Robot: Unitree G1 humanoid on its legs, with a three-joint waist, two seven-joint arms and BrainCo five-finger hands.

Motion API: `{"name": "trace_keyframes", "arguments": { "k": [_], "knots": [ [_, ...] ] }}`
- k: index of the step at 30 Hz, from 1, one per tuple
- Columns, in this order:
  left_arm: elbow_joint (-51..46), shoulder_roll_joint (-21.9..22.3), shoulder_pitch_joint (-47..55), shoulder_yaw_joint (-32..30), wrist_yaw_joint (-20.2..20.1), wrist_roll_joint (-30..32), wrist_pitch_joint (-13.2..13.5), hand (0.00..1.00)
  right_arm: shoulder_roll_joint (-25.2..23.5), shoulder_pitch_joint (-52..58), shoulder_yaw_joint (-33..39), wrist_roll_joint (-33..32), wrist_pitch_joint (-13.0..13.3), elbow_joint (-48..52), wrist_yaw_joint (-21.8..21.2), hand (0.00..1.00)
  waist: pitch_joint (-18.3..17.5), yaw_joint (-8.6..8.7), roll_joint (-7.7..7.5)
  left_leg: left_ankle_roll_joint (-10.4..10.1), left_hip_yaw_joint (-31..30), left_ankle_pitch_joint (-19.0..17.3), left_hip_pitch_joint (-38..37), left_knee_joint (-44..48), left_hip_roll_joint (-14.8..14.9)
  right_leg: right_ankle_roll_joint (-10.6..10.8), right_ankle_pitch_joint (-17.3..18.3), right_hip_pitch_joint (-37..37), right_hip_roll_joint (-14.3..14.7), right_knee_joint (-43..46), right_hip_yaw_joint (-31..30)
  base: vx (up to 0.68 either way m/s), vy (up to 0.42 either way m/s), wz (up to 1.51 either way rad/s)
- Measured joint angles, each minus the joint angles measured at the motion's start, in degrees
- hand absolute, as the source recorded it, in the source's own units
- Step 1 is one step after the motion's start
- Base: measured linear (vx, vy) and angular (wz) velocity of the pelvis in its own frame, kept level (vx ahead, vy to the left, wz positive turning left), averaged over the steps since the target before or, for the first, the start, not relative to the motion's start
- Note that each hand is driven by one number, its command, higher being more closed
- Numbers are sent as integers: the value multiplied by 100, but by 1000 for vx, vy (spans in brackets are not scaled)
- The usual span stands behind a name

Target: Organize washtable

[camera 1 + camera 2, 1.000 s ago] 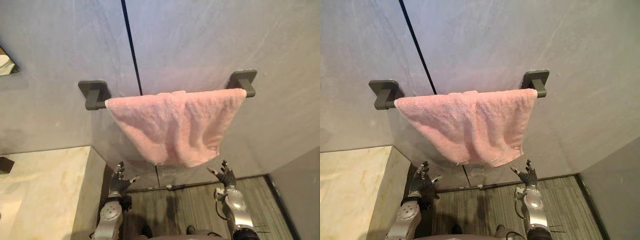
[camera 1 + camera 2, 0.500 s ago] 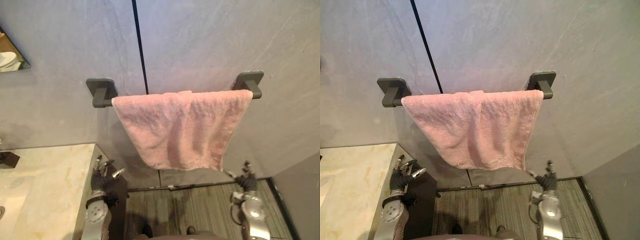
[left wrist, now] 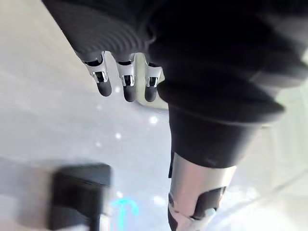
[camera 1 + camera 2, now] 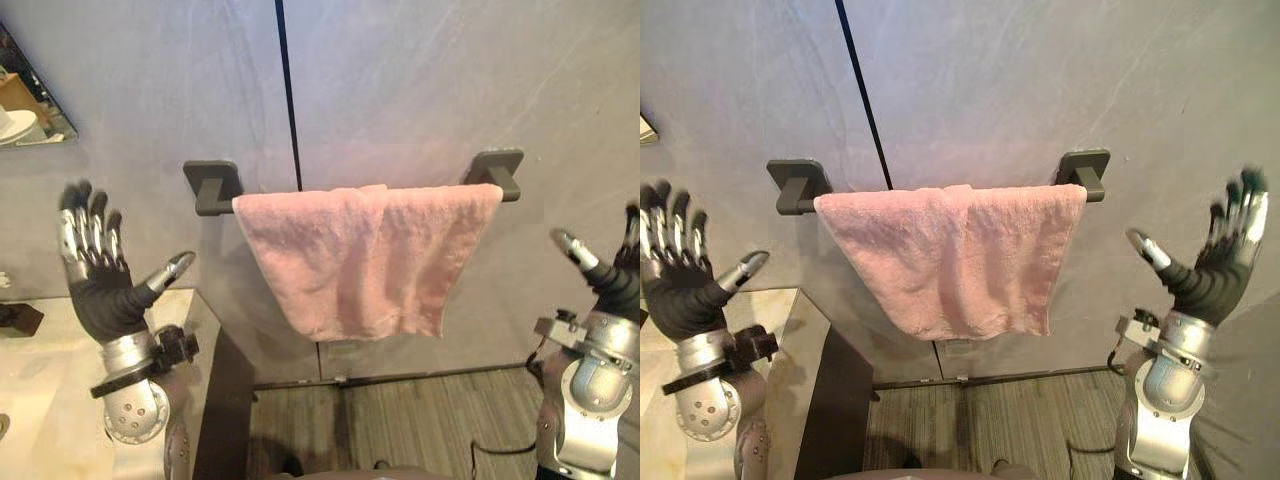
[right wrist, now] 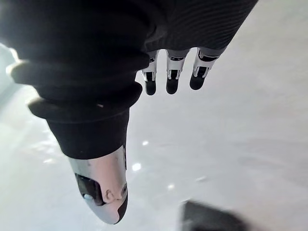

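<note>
A pink towel [image 4: 365, 255] hangs folded over a dark wall rail, between its left bracket [image 4: 211, 186] and right bracket [image 4: 497, 172]. My left hand [image 4: 100, 290] is raised to the left of the towel, open with straight fingers and thumb out, holding nothing. My right hand [image 4: 1215, 270] is raised to the right of the towel, also open and empty. Both stand apart from the cloth. The left wrist view shows the left hand [image 3: 211, 86] before the grey wall with a dark bracket [image 3: 79, 195] past it.
A pale marble washtable top [image 4: 60, 400] lies at the lower left, its dark side panel [image 4: 225, 400] beside it. A mirror corner [image 4: 25, 105] shows at the upper left. Striped grey floor [image 4: 420, 415] runs below the towel. A black seam [image 4: 290, 100] splits the wall.
Both hands have risen from below the towel to its height, spread wide on either side. The camera has shifted slightly. The towel hangs as before.
</note>
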State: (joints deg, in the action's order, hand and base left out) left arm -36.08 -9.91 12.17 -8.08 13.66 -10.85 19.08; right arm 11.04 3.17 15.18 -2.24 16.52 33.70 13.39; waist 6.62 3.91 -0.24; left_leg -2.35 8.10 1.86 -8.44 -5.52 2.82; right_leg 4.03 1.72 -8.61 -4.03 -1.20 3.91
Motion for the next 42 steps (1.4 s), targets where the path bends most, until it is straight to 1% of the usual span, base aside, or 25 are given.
{"name": "trace_keyframes", "arguments": {
  "k": [1, 2, 3, 4, 5, 8, 10, 11, 13, 15, 16, 18, 20, 21, 23, 24, 25, 26, 28, 30, 31, 34, 37, 40, 42],
  "knots": [
    [-45, -326, -207, 335, -95, -154, 92, 0, 352, -300, -458, -71, 146, 55, -124, 0, -63, -2, -3, 1, 2, 0, -10, -1, -3, 0, 0, -2, 1, 10, -10, 0, 0, -4],
    [-29, -687, -451, 793, -328, -452, 128, 0, 682, -637, -990, -324, 250, 55, -356, 0, -161, -1, 2, 2, 2, 1, -19, -1, -5, 0, 0, -4, 0, 19, -15, 0, 0, 0],
    [-28, -806, -542, 952, -402, -520, 136, 0, 778, -749, -1179, -425, 290, 55, -419, 0, -170, -1, 1, 2, 2, 1, -35, -1, -6, 0, 0, -7, 0, 24, -16, 0, 0, 0],
    [-7, -1026, -713, 1275, -553, -670, 155, 0, 948, -939, -1536, -617, 347, 55, -554, 0, -193, -3, 5, 2, 0, 2, -43, -2, -7, 4, 3, -6, 1, 34, -16, -34, -5, 0],
    [26, -1141, -817, 1443, -639, -715, 156, 0, 1037, -1043, -1717, -693, 350, 54, -634, 0, -215, -3, 11, 3, 1, 2, -39, -3, -8, 3, 2, -7, 1, 43, -20, -40, -6, 0],
    [382, -1764, -1381, 2356, -1196, -1126, 139, 0, 1505, -1478, -2614, -1378, 358, 11, -1154, 0, -281, -21, 54, 20, -3, 16, -56, -3, -47, 9, 6, -7, -6, 94, -29, -37, 4, 0],
    [855, -2270, -1842, 3134, -1646, -1365, 88, 0, 1888, -1674, -3181, -1882, 352, -232, -1556, 0, -292, -13, 71, 32, -1, 25, -82, -6, -62, 9, 6, -3, -18, 117, -58, -52, 3, -1],
    [944, -2368, -1901, 3269, -1739, -1391, 68, 0, 1971, -1678, -3279, -1951, 339, -307, -1627, 0, -292, -8, 70, 33, 0, 25, -88, -10, -63, 10, 7, -3, -19, 119, -64, -63, 2, -1],
    [1287, -2738, -1988, 3754, -2154, -1602, -91, 0, 2399, -1644, -3717, -2302, 256, -685, -1974, 0, -293, 25, 69, 33, 11, 25, -94, -37, -73, 15, 10, 9, -28, 123, -71, -57, -2, -3],
    [1517, -2855, -1987, 3939, -2353, -1624, -181, 0, 2614, -1573, -3912, -2460, 183, -924, -2142, 0, -293, 31, 69, 34, 23, 26, -91, -37, -74, 14, 10, 21, -28, 127, -79, -17, -2, -2],
    [1755, -2932, -1985, 4015, -2519, -1615, -300, 0, 2779, -1475, -4037, -2568, 84, -1166, -2286, 0, -293, 22, 69, 35, 24, 27, -84, -37, -74, 14, 10, 33, -27, 131, -80, 0, 0, 0],
    [1943, -2975, -1944, 4029, -2628, -1596, -369, 0, 2848, -1372, -4125, -2654, -14, -1375, -2423, 0, -295, 19, 71, 43, 25, 36, -49, -36, -73, 13, 9, 74, -25, 144, -82, 0, 0, 0],
    [2147, -2892, -1931, 4051, -2674, -1514, -377, 0, 2865, -1216, -4323, -2663, -188, -1832, -2515, 0, -293, 1, 68, 47, 28, 50, -25, -6, -75, 12, 8, 96, -26, 164, -83, 0, 0, 0],
    [2165, -2859, -1931, 4051, -2682, -1490, -378, 0, 2858, -1193, -4340, -2661, -199, -1886, -2529, 0, -293, 1, 69, 47, 28, 51, -27, -5, -76, 12, 8, 96, -27, 167, -83, 0, 0, 0],
    [2360, -2567, -1920, 4049, -2668, -1179, -377, 0, 2699, -1074, -4351, -2569, -304, -2194, -2595, 0, -293, -14, 69, 47, 27, 51, -26, -4, -78, 12, 8, 97, -29, 174, -83, 0, 0, 0],
    [2528, -2321, -1867, 4021, -2627, -1038, -378, 0, 2522, -1036, -4351, -2449, -345, -2370, -2590, 0, -293, -13, 69, 47, 26, 51, -27, -4, -78, 11, 8, 98, -28, 176, -83, 0, 0, 0],
    [2707, -1983, -1717, 3914, -2530, -781, -384, 0, 2268, -987, -4322, -2174, -371, -2555, -2563, 0, -293, 5, 70, 48, 27, 51, -29, -5, -78, 10, 9, 108, -28, 177, -84, 0, 0, 0],
    [2850, -1776, -1660, 3878, -2459, -626, -394, 0, 2113, -931, -4286, -2019, -390, -2670, -2518, 0, -292, 7, 70, 48, 27, 51, -30, -7, -78, 10, 10, 111, -28, 178, -84, -39, -14, 0],
    [3269, -1203, -1506, 3716, -2238, -181, -464, 0, 1652, -822, -4192, -1494, -451, -3074, -2328, 0, -291, 5, 72, 48, 22, 50, -28, -37, -73, -1, 18, 119, -29, 182, -119, -44, -12, 0],
    [3534, -895, -1406, 3524, -2086, 100, -509, 0, 1329, -728, -4065, -1167, -468, -3320, -2236, 0, -289, 0, 72, 48, 19, 50, -25, -38, -69, -5, 21, 121, -27, 180, -124, -18, -5, 0],
    [3685, -688, -1307, 3332, -1923, 376, -529, 0, 1064, -655, -3882, -850, -468, -3450, -2110, 0, -288, 2, 75, 48, 20, 50, -21, -38, -67, -6, 21, 129, -26, 180, -129, 0, 0, 0],
    [3983, -436, -1276, 2997, -1540, 966, -617, 0, 746, -530, -3471, -456, -507, -3545, -1880, 0, -283, -4, 68, 48, 19, 50, -13, -37, -59, -5, 19, 129, -27, 167, -129, 0, 0, 0],
    [4241, -357, -1272, 2659, -1267, 1410, -670, 0, 497, -421, -3001, -383, -556, -3545, -1696, 0, -278, -2, 59, 48, 20, 50, -8, -36, -34, -6, 16, 117, -26, 135, -126, 0, 0, 0],
    [4349, -318, -1251, 2444, -1166, 1634, -692, 0, 382, -285, -2672, -384, -561, -3544, -1647, 0, -269, -2, 44, 46, 17, 49, -7, -17, -29, -8, 10, 96, -21, 98, -116, 0, 0, 0],
    [4354, -229, -1172, 2209, -1017, 1781, -731, 0, 283, -145, -2362, -378, -561, -3540, -1553, 0, -257, 1, 24, 45, 18, 48, 0, -6, -15, -11, 7, 95, -8, 86, -112, 0, 0, 0]
  ]
}}
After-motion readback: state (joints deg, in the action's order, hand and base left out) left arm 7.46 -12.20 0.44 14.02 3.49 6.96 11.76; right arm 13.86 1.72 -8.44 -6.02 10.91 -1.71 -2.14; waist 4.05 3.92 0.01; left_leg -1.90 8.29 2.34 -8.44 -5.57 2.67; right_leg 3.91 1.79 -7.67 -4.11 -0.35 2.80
